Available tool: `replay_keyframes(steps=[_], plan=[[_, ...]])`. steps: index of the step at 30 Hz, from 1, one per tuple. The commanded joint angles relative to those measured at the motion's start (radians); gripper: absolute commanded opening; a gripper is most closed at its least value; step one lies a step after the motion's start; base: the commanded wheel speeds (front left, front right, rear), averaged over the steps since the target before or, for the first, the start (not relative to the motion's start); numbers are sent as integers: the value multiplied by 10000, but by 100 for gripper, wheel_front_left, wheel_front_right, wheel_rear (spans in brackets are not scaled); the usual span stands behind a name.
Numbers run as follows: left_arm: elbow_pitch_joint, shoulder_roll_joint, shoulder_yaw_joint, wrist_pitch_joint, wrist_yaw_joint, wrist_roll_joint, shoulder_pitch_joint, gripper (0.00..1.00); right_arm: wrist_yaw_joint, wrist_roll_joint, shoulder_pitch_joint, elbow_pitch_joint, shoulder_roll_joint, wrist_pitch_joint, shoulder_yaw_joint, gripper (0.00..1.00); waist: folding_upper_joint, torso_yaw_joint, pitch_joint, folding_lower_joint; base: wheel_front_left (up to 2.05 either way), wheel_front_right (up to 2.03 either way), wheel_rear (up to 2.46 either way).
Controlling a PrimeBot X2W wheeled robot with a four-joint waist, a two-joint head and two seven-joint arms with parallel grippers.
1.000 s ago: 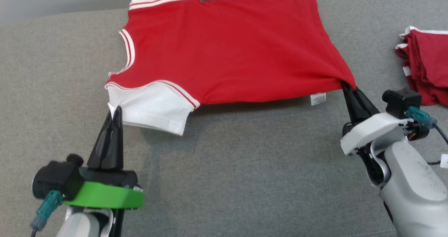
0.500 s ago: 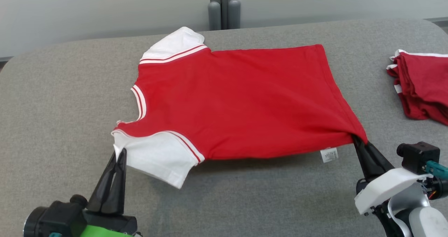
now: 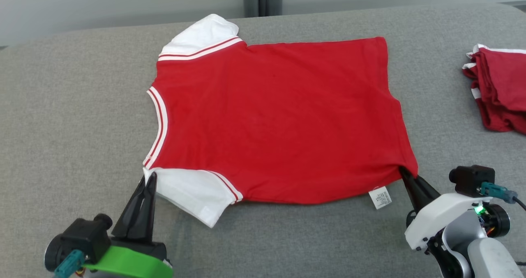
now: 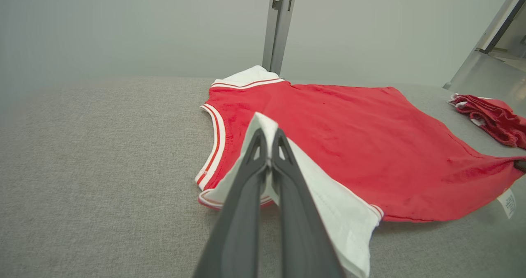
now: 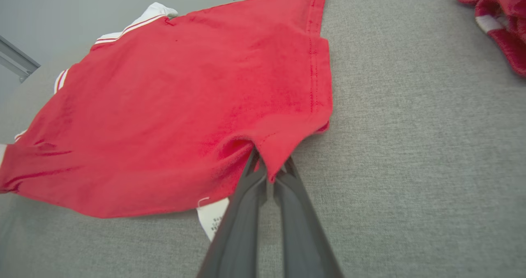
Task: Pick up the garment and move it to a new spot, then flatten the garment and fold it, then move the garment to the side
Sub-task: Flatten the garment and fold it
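1. Grey woven fabric covers the counter (image 3: pixel 61 105), a broad padded top. Its rough nap probably drags on cloth pulled across it, so lifting seems wiser than sliding.
2. The garment (image 3: pixel 279 118), a small red short-sleeved shirt with white sleeves and striped trim, lies spread over the middle of the counter. Its neck points toward the counter's left end and its hem toward the right end. It looks like light, limp knit that sags between any two holds and stretches rather than slips. The best holds are the seamed edges and corners, pinched two at a time and kept apart so the cloth stays taut.
3. A pile of red clothes (image 3: pixel 501 93) sits at the counter's right end, well apart from the garment.
4. The left hand (image 3: pixel 150 179) is at the counter's near-left side, clenched on the edge of the near white sleeve (image 3: pixel 193 191). The left wrist view shows white cloth pinched between its fingertips (image 4: pixel 258 140).
5. The right hand (image 3: pixel 404 172) is at the counter's near-right side, clenched on the near hem corner (image 3: pixel 407 161). The red cloth puckers around its tips.
6. A white care label (image 3: pixel 380 198) pokes out onto the counter just beside the right hand. It looks too flimsy to serve as a hold.
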Motion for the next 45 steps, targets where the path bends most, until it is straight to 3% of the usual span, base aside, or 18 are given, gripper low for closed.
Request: replay_keyframes(steps=[1, 13, 25, 27, 28, 29, 30, 32, 33, 34, 35, 45], plan=[[182, -5, -13, -71, -132, -45, -411, 0, -6, 103, -271, 139, -4, 11, -2, 0, 0, -16, 211, 0, 0, 0, 0], [2771, -371, -309, -129, -809, 238, -3643, 0, -6, 382, -2401, 1762, 246, -308, -253, 0, 0, -301, 945, 0, 0, 0, 0], [5380, -679, -303, -1083, -1102, 506, -5915, 0, -6, 211, -3653, 3109, 479, -1090, -208, 1, 0, -587, 1446, 0, 0, 0, 0], [5707, -733, -240, -1224, -1049, 568, -6201, 0, -6, 232, -3770, 3175, 496, -1198, -195, 25, 0, -596, 1525, 0, 0, 0, 0], [5891, -779, -217, -1289, -1036, 576, -6330, 0, -6, 261, -3803, 3209, 502, -1275, -177, 48, 0, -601, 1556, 0, 0, 0, 0], [6047, -824, -184, -1325, -1019, 583, -6441, 0, -6, 271, -3839, 3212, 511, -1379, -138, 88, 0, -603, 1582, 0, 0, 0, 0], [6222, -870, -131, -1398, -983, 594, -6581, 0, -6, 313, -3886, 3218, 518, -1483, -101, 100, 0, -606, 1610, 0, 0, 0, 0], [6460, -927, -4, -1471, -926, 601, -6791, 0, -6, 379, -3951, 3191, 523, -1681, -17, 100, 0, -617, 1643, 0, 0, 0, 0], [6570, -950, 24, -1503, -937, 613, -6838, 18, -6, 385, -3968, 3180, 527, -1761, 51, 100, 0, -621, 1649, 0, 0, 0, 0], [6678, -974, 42, -1494, -954, 638, -6888, 55, -6, 392, -3999, 3161, 531, -1856, 95, 100, 0, -627, 1649, 0, 0, 0, 0], [6764, -988, 57, -1518, -965, 665, -6932, 100, -6, 389, -4042, 3120, 534, -1967, 141, 100, 0, -631, 1649, 0, 0, 0, 0], [6303, -1230, 411, -1572, -1227, 536, -6148, 100, -6, -601, -3670, 2633, 335, -2906, 118, 100, 0, -518, 1378, 0, 0, 0, 0]])
